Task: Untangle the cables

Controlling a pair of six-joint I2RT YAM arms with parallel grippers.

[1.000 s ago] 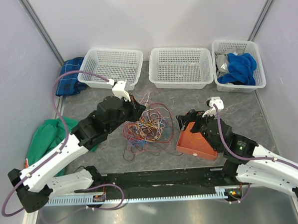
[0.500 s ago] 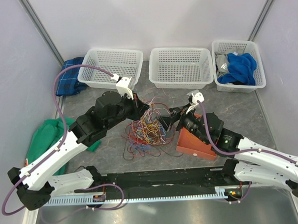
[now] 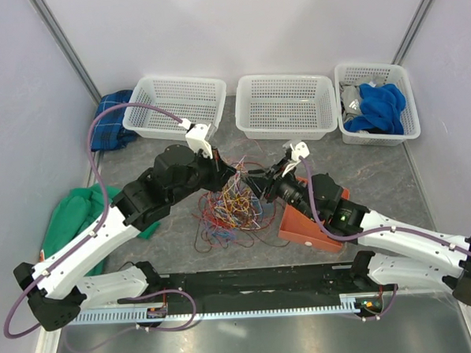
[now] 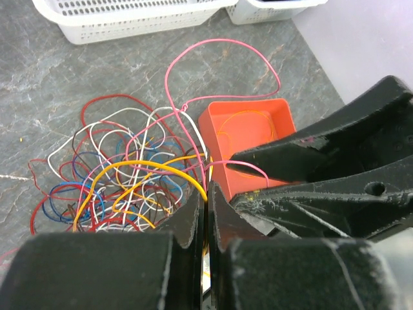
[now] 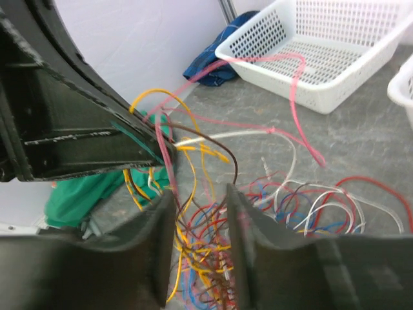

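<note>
The cables (image 3: 233, 200), heaped on the bench (image 3: 385, 165) just left of the orange box (image 3: 301, 228), are pinched tight in the left claw (image 4: 206, 197), and the raised strands are straddled by the half-open right claw (image 5: 199, 194), not clamped yet.

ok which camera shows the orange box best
Left wrist: the orange box shows its open top and rim, only the near side hidden. Top external shows it small, partly under the right arm. Right wrist does not show it.

Closed left pincer (image 4: 206, 195) grips cables (image 4: 139, 165) beside orange tray (image 4: 258, 139).
</note>
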